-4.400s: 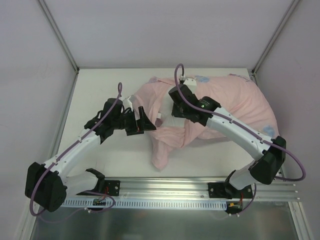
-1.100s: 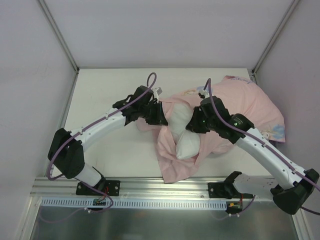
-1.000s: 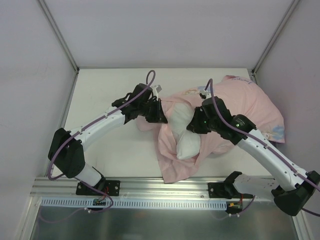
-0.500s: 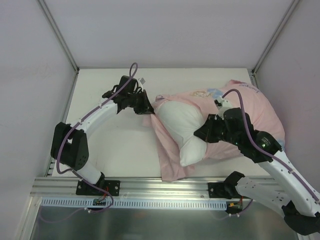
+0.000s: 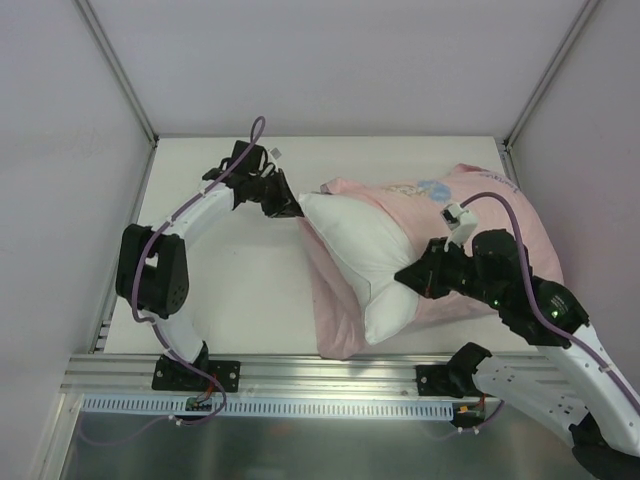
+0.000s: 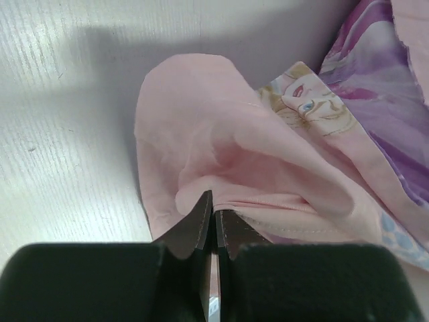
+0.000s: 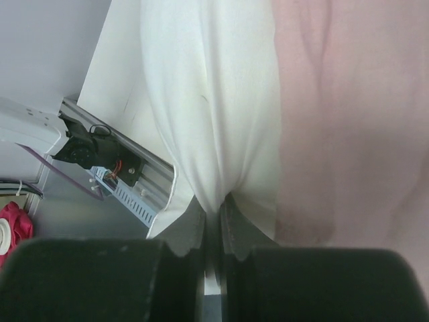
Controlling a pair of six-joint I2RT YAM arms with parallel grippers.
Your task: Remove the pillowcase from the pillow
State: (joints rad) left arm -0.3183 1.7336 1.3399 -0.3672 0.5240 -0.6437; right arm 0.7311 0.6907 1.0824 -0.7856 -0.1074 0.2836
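- You see the pillow [image 5: 355, 250] as a plump, plain white wedge. About half of it is bared, from the middle of the table [image 5: 220, 290] toward the near edge, and its far-right part is inside the pillowcase [image 5: 500, 195].
- The pillowcase shows mostly its pale pink reverse. It is bunched over the right half of the table, and a flap of it lies under the pillow's near-left side.
- In the left wrist view the purple printed side turns out at the right, with a cartoon face [image 6: 305, 104] that has blue eyes. The faint print seen from above is too small for you to read any lettering.
- Your left gripper [image 5: 284, 206] sits at the pillow's far-left corner. The wrist view shows its fingers pressed together on a rounded pink fold of the pillowcase [image 6: 221, 154].
- Your right gripper [image 5: 408, 278] is at the pillow's right side, toward its near end. Its fingers are pinched on a gather of white pillow [image 7: 214, 100] fabric, with the pink pillowcase [image 7: 348, 100] touching just to the right.
- The two grippers are well apart, and the bared pillow lies between them.
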